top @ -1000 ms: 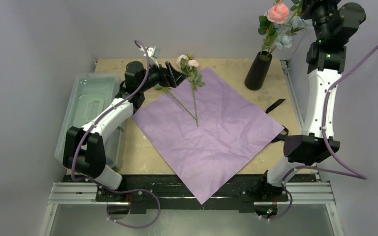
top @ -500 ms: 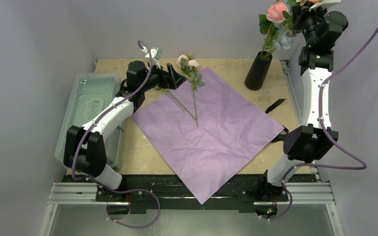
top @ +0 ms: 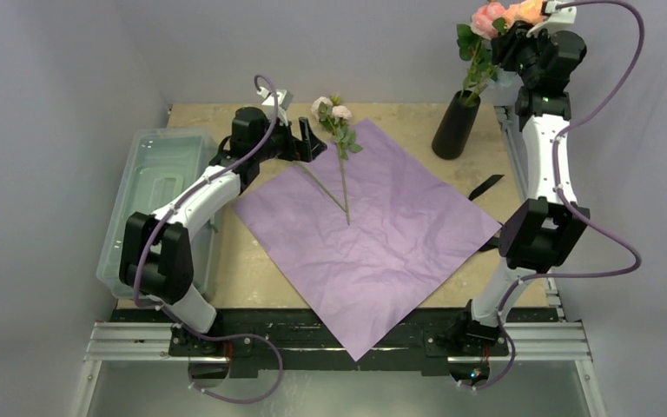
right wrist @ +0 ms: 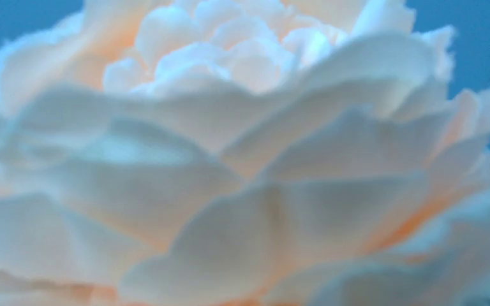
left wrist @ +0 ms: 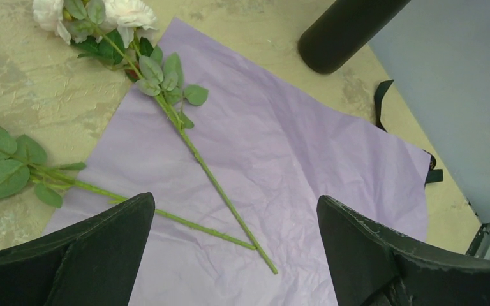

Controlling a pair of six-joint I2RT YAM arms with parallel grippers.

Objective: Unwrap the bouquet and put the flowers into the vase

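Across the tabletop (top: 247, 265) you have the lilac paper (top: 373, 239) lying flat. At the far right, the vase (top: 456, 126) holds pink and peach flowers (top: 489, 19). Two stems (top: 344, 169) lie on the paper's far-left part. Your left gripper (left wrist: 236, 210) hangs over them, jaws wide, empty. Your right gripper (top: 521, 45) sits among the vase's blooms; grip undeterminable.

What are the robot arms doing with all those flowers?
The wrapping is off: the purple paper lies spread flat. Some flowers stand in the black vase, with the right hand up by their blooms. Two stems lie partly on the paper, and the left hand hovers open near them.
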